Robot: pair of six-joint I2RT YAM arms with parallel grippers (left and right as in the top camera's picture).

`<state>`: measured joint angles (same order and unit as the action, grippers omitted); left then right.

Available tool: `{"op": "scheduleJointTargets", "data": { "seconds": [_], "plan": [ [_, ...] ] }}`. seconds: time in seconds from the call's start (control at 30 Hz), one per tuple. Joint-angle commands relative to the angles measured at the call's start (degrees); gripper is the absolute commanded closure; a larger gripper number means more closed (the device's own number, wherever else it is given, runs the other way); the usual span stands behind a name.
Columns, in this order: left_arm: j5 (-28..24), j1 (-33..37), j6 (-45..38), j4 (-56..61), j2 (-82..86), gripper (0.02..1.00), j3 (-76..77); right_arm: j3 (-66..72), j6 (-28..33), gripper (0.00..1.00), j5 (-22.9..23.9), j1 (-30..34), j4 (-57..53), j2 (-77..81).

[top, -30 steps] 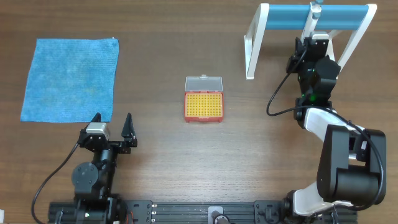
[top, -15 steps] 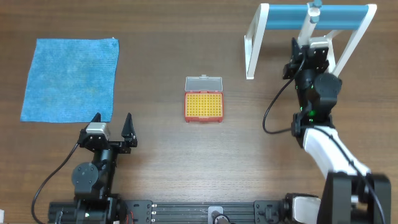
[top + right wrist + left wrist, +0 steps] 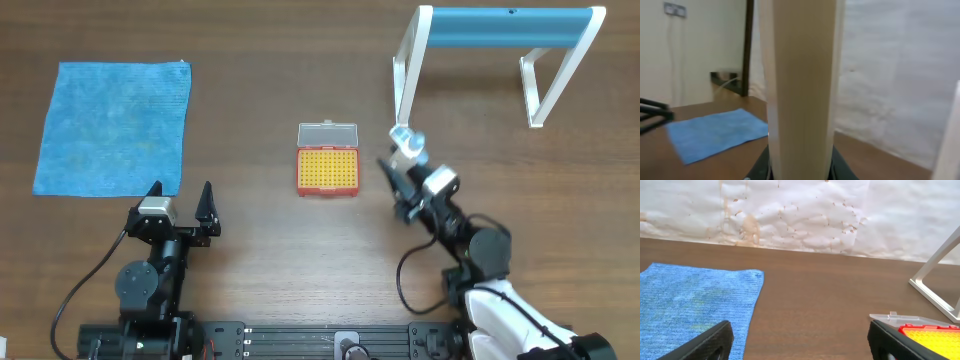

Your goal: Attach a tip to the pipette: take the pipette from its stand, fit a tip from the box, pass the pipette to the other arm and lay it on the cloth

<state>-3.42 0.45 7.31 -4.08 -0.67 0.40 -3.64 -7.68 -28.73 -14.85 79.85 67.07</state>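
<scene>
My right gripper (image 3: 403,182) is shut on the pipette (image 3: 406,142), off the stand and just right of the tip box (image 3: 327,171). In the right wrist view the pale pipette body (image 3: 800,85) stands upright between my fingers. The tip box is orange with yellow tips, its clear lid folded back, also seen in the left wrist view (image 3: 932,333). The blue cloth (image 3: 112,128) lies flat at the far left. My left gripper (image 3: 181,200) rests open just below the cloth, with nothing between its fingers (image 3: 710,343).
The white stand with its blue top bar (image 3: 505,27) is at the back right with nothing hanging on it; one leg (image 3: 939,275) shows in the left wrist view. Bare wooden table surrounds the tip box. A white wall runs behind the table.
The right arm has pulled the pipette off the stand's bar and swung it toward the table's middle, close to the tip box. The left arm has not moved.
</scene>
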Motion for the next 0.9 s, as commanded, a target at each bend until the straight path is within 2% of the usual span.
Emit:
{"op": "scheduleJointTargets", "data": {
  "seconds": [0.03, 0.23, 0.6, 0.9],
  "plan": [
    [0.22, 0.24, -0.55, -0.42, 0.42, 0.15, -0.09, 0.96, -8.61, 0.923, -0.35, -4.04, 1.29, 0.11],
    [0.22, 0.24, -0.55, -0.42, 0.42, 0.15, -0.09, -2.75, -8.59, 0.923, 3.52, -7.61, 1.31, 6.93],
    [0.22, 0.24, -0.55, -0.42, 0.42, 0.15, -0.09, -20.31, -8.57, 0.923, 3.63, -9.27, 3.89, 29.66],
    [0.22, 0.24, -0.55, -0.42, 0.42, 0.15, -0.09, -25.11, -8.55, 0.923, 3.65, -10.97, 3.34, 36.06]
  ]
}}
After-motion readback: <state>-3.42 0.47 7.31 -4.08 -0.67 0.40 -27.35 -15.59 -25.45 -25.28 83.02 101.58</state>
